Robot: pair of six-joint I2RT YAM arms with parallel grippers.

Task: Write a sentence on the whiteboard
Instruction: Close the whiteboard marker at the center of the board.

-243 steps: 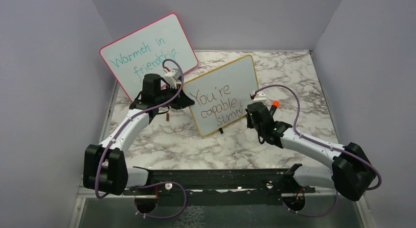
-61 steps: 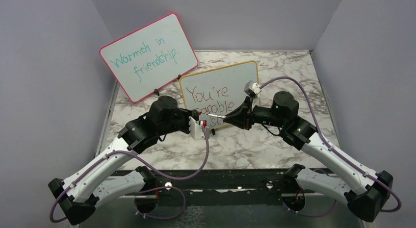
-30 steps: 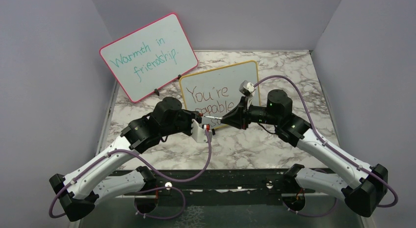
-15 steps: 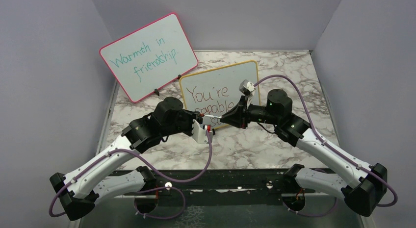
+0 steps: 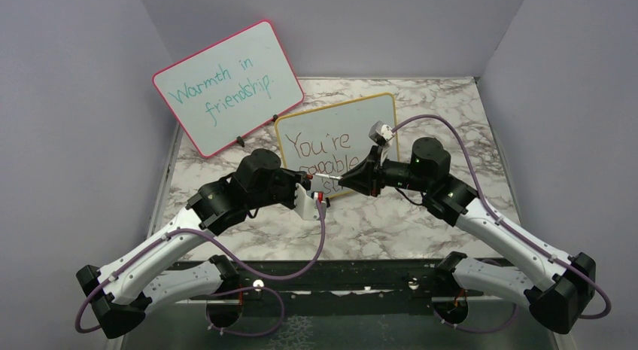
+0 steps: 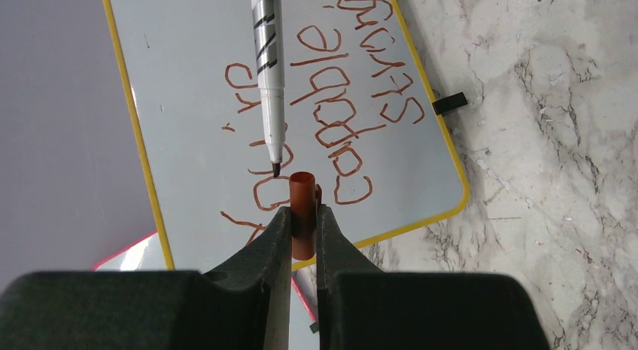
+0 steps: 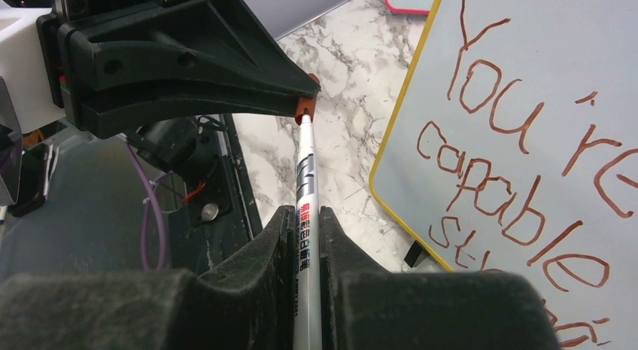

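Recapping, likely. Left hand (image 6: pixel 303 214) clenched on red-brown cap (image 6: pixel 302 193); right hand (image 7: pixel 306 214) clenched on marker (image 7: pixel 307 173). Tip just beside cap mouth, at its 10 o'clock, not in. Nudge tip to centre, align axes, push straight. Whiteboard (image 5: pixel 370 115) stands at 12 o'clock behind hands, sentence (image 5: pixel 323 148) in 3 lines.
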